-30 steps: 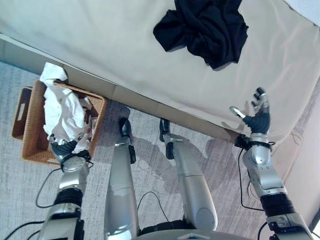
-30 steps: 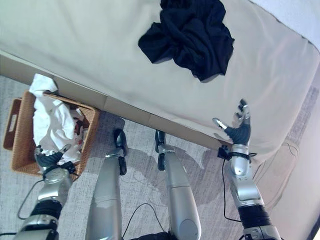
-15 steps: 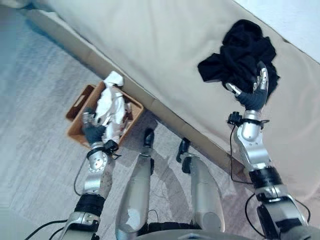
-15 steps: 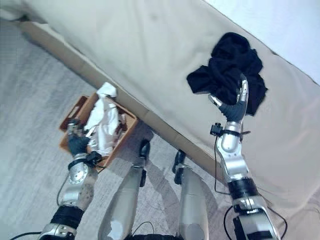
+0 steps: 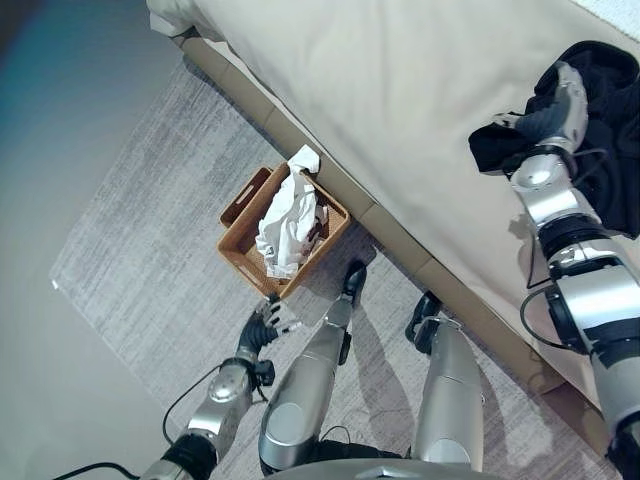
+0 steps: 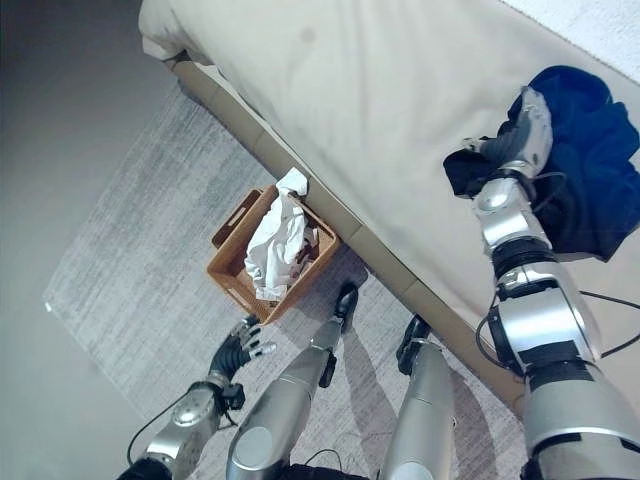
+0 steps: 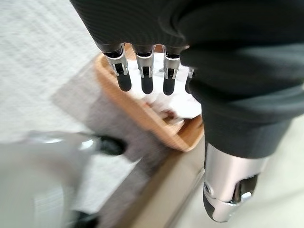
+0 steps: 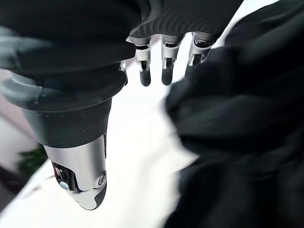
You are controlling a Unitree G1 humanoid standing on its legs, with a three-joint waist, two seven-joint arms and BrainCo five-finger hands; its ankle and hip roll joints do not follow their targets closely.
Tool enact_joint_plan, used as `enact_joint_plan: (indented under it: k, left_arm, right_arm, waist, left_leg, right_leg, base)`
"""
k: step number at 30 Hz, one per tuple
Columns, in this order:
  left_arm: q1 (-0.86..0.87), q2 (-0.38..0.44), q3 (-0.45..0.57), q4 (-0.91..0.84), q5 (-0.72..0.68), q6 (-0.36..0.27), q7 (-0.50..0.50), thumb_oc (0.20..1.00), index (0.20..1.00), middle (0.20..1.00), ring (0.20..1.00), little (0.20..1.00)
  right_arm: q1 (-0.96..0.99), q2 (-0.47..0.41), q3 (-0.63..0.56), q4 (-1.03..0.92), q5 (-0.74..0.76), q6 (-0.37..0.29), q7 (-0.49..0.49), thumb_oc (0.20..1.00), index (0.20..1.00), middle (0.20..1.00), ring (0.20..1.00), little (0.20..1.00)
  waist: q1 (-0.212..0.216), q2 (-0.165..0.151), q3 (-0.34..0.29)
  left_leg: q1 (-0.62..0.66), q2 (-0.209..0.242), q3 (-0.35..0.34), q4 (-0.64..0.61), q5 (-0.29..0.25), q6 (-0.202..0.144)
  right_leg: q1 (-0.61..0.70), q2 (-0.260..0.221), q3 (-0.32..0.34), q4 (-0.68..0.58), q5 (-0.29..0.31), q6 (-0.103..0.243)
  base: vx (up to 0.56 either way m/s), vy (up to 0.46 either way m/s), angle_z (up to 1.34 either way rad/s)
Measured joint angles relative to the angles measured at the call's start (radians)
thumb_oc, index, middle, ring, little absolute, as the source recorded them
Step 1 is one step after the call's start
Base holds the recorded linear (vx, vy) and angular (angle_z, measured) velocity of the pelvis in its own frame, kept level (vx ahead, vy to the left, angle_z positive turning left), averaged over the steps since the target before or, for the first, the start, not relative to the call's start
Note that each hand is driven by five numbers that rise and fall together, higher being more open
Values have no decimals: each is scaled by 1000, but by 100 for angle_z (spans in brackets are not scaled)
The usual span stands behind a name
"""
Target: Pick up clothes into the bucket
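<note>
Black garment (image 5: 610, 120) lies on the bed (image 5: 400, 110) touching the open-fingered right hand (image 5: 555, 105), not grasped.

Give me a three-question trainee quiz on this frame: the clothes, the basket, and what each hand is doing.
1. True or false: the dark garment already lies in the wicker basket.
2. What fills the basket? A) white clothes B) dark clothes C) nothing
3. Which hand is at the dark garment on the bed?

Key
1. False. It lies on the bed, far from the basket on the rug.
2. A. The white clothes are heaped in it.
3. The right hand, fingers straight and not closed on the cloth. The left hand hangs open over the rug near the basket.
</note>
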Motion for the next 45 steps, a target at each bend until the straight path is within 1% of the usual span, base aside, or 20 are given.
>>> enact_joint_plan:
  k: [2,6,8,13,14,15,16,17,19,22,23,25,26,30,32,33,35,39,41,45]
  left_arm:
    - [-1,-10,0,-47,0,-4,0,1000,1000,1000,1000,1000]
    - [-14,-22,-11,-77,-1,-4,4,1000,1000,1000,1000,1000]
    - [-20,-33,-26,-105,-3,-6,9,1000,1000,1000,1000,1000]
    - [-49,-79,-49,-95,-12,1,27,1000,1000,1000,1000,1000]
    - [-51,-79,-52,-96,-12,1,28,1000,1000,1000,1000,1000]
    - [-55,-80,-53,-98,-13,2,30,1000,1000,1000,1000,1000]
    - [-56,-82,-52,-99,-15,3,31,1000,1000,1000,1000,1000]
    - [-58,-84,-54,-99,-27,6,31,1000,1000,1000,1000,1000]
    - [-63,-84,-52,-105,-33,7,32,1000,1000,1000,1000,1000]
    - [-76,-85,-42,-112,-38,7,39,1000,1000,1000,1000,1000]
    - [-80,-86,-36,-112,-38,7,41,1000,1000,1000,1000,1000]
    - [-81,-85,-22,-113,-38,5,46,1000,1000,1000,1000,1000]
    - [-81,-85,-9,-112,-38,4,49,1000,1000,1000,1000,1000]
    - [-84,-85,40,-105,-39,-3,51,1000,1000,1000,1000,1000]
    - [-94,-84,56,-86,-39,-5,51,1000,1000,1000,1000,1000]
    - [-94,-83,57,-82,-39,-8,51,1000,1000,1000,1000,1000]
    - [-95,-81,58,-77,-39,-15,51,1000,1000,1000,1000,1000]
    - [-104,-81,88,-56,-39,-14,48,1000,1000,1000,1000,1000]
    - [-104,-68,99,-52,-39,-13,48,1000,1000,1000,1000,1000]
    - [-99,-45,173,-70,-37,-12,49,1000,1000,1000,1000,1000]
  right_arm:
    - [-37,-43,58,42,-30,20,-1,1000,1000,1000,1000,1000]
    - [-62,-75,136,68,-88,24,-3,1000,1000,1000,1000,1000]
    - [-130,-111,181,74,-128,34,0,1000,1000,1000,1000,1000]
    - [-180,-109,250,97,-194,53,46,1000,1000,1000,1000,1000]
    - [-190,-109,250,98,-193,53,58,896,896,896,896,896]
    - [-212,-107,256,100,-190,53,80,605,605,605,605,605]
    - [-218,-107,259,102,-189,52,85,354,354,354,354,354]
    - [-223,-108,256,103,-182,52,86,200,200,200,200,200]
    - [-254,-112,252,98,-138,45,86,200,200,200,200,200]
    - [-251,-142,194,15,-10,17,84,200,200,200,200,200]
    - [-220,-145,142,-52,62,-6,75,200,200,200,200,200]
    - [-166,-144,113,-154,133,-28,54,200,200,200,200,200]
    - [-114,-146,96,-263,161,-39,39,200,200,200,200,200]
    - [-5,-162,65,-517,190,-79,12,200,200,200,200,200]
    - [66,-163,27,-618,190,-91,-9,200,200,200,200,200]
    - [71,-163,26,-625,190,-94,-12,200,200,200,200,200]
    - [75,-175,14,-663,189,-97,-21,200,200,200,200,200]
    - [76,-185,-13,-741,185,-100,-24,200,200,200,200,200]
    - [86,-186,-28,-789,171,-109,-24,200,200,200,200,200]
    - [133,-180,-77,-900,160,-136,-18,200,200,200,200,200]
  waist:
    - [3,24,-8]
    - [-5,30,-12]
    - [-4,37,-16]
    - [-28,37,-16]
    - [-28,37,-16]
    - [-30,37,-19]
    - [-30,37,-19]
    - [-28,37,-19]
    - [-29,37,-20]
    - [-37,36,-20]
    - [-42,35,-21]
    - [-58,30,-21]
    - [-63,27,-20]
    - [-109,3,-5]
    - [-131,-25,5]
    - [-137,-30,4]
    - [-138,-36,3]
    - [-136,-41,5]
    - [-135,-44,4]
    - [-137,-67,-7]
  left_leg:
    - [-38,-2,0,1,10,-6]
    - [-59,3,5,0,19,-7]
    - [-108,9,18,0,20,-7]
    - [-134,20,29,0,25,-7]
    - [-136,21,32,0,25,-7]
    - [-149,25,39,7,20,-5]
    - [-151,28,44,7,14,-12]
    - [-153,28,46,3,21,-13]
    - [-170,31,51,9,25,-11]
    - [-189,36,52,11,23,-8]
    - [-190,38,55,11,23,-8]
    - [-191,39,63,12,24,-8]
    - [-191,40,69,12,24,-9]
    - [-171,42,89,24,23,-7]
    - [-111,40,87,31,20,-5]
    - [-93,41,85,31,16,-3]
    - [-53,45,88,33,0,6]
    - [14,53,87,31,-3,8]
    - [69,54,90,30,-14,21]
    - [189,66,106,23,-47,33]
  right_leg:
    - [-47,-2,6,19,-4,-5]
    - [-91,3,19,48,-14,-16]
    - [-152,11,31,60,-14,-20]
    - [-193,27,46,70,-11,-25]
    - [-196,29,50,69,-10,-26]
    - [-207,37,56,66,-5,-27]
    - [-210,40,58,64,-9,-22]
    - [-213,39,60,63,3,-31]
    - [-227,44,61,55,7,-33]
    - [-240,53,64,42,19,-28]
    - [-240,59,68,32,26,-24]
    - [-239,63,73,23,32,-22]
    - [-239,65,77,17,35,-18]
    - [-213,72,93,0,58,-6]
    - [-138,73,93,-24,58,-4]
    - [-115,74,93,-34,58,-4]
    - [-71,80,93,-47,58,-3]
    - [20,95,92,-99,77,17]
    - [87,100,92,-128,81,25]
    - [232,113,91,-196,89,37]
  base:
    - [19,-53,0]
    - [22,-63,-7]
    - [19,-48,-13]
    - [9,-7,-7]
    - [13,-5,-14]
    - [-69,17,-14]
    - [8,-18,-12]
    - [-69,9,-10]
    - [12,-3,-8]
    - [12,8,-6]
    - [-10,10,-15]
    - [-21,16,-15]
    - [-24,32,-18]
    - [-29,55,-17]
    - [-13,66,-4]
    - [-5,48,-4]
    - [2,76,-6]
    - [23,60,-5]
    - [53,69,-8]
    - [111,72,-12]
